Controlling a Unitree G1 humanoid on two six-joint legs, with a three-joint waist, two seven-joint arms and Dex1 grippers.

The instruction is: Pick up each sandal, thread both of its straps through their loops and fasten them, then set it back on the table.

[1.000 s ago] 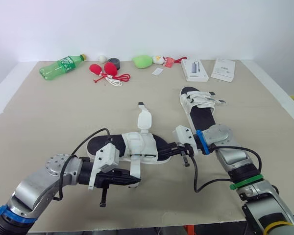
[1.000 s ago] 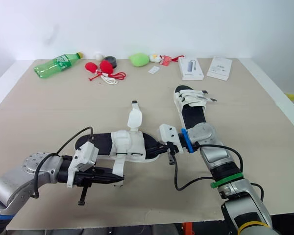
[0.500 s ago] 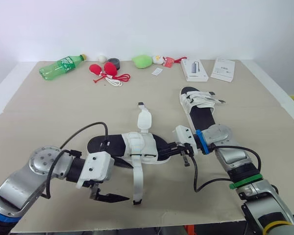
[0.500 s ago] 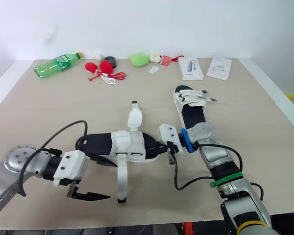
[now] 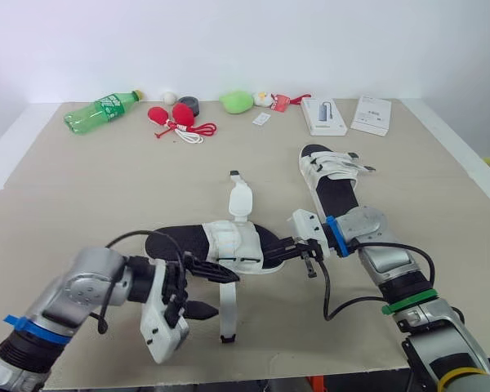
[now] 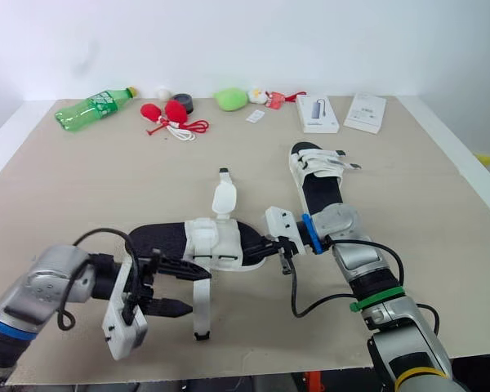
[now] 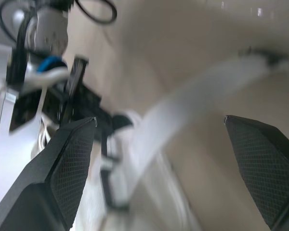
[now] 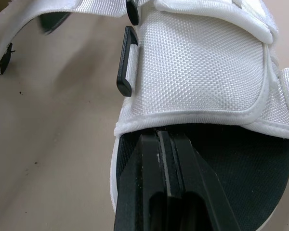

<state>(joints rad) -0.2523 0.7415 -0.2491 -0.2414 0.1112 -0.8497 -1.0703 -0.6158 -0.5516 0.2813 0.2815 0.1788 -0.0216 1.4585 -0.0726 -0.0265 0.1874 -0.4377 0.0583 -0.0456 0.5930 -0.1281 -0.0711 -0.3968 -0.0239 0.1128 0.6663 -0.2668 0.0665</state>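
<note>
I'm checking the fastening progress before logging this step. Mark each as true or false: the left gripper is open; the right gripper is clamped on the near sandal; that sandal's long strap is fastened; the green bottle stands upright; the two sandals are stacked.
1. The left gripper is open. True.
2. The right gripper is clamped on the near sandal. True: its fingers are shut on the sole's front end.
3. That sandal's long strap is fastened. False: it trails loose on the table, beside the left gripper.
4. The green bottle stands upright. False: it lies on its side at the far left of the table.
5. The two sandals are stacked. False: the second sandal lies apart on the table, beyond the right gripper.
</note>
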